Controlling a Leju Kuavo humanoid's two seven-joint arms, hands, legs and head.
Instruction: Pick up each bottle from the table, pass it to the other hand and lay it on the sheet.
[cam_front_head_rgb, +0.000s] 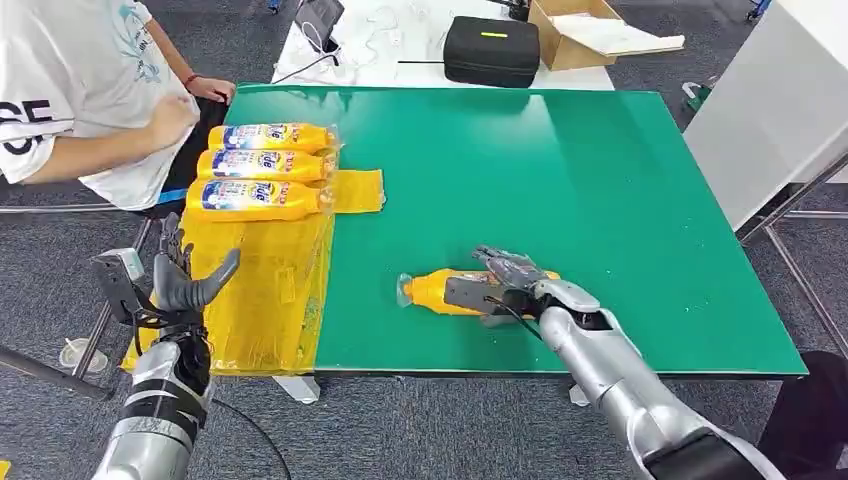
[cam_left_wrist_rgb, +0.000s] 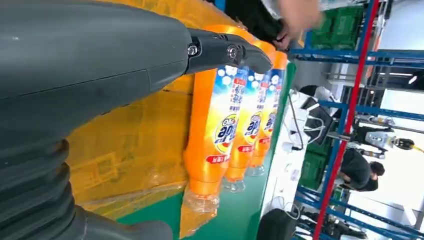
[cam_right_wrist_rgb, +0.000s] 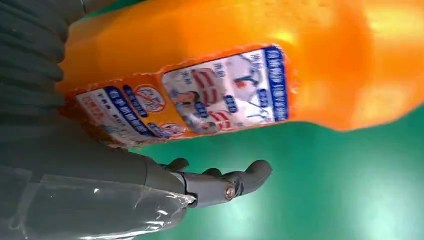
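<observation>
Here, low and right of centre in the head view, the robot's right hand (cam_front_head_rgb: 510, 287) lies over an orange plastic bottle with a clear cap (cam_front_head_rgb: 435, 291), which rests on its side on the green table mat (cam_front_head_rgb: 560, 170), cap pointing toward the left of the frame. The fingers drape across the bottle's body, and the right wrist view shows the bottle (cam_right_wrist_rgb: 240, 75) pressed close against the palm with the thumb (cam_right_wrist_rgb: 225, 182) off its side; whether the grasp has fully closed I cannot tell, but the hand looks set to lift it, the first step for this bottle.

At lower left, the left hand (cam_front_head_rgb: 185, 280) is raised, fingers spread and holding nothing, over the crinkled yellow plastic sheet (cam_front_head_rgb: 265, 290). Probably it waits there to receive the bottle, close to where it must be laid.

Three matching orange bottles (cam_front_head_rgb: 262, 165) already lie side by side at the sheet's far end, upper left, caps toward the right; the left wrist view shows them (cam_left_wrist_rgb: 235, 125) touching one another. So the task seems well along. A person in a white shirt (cam_front_head_rgb: 80, 90) sits at the upper left corner, hands near those bottles.
</observation>
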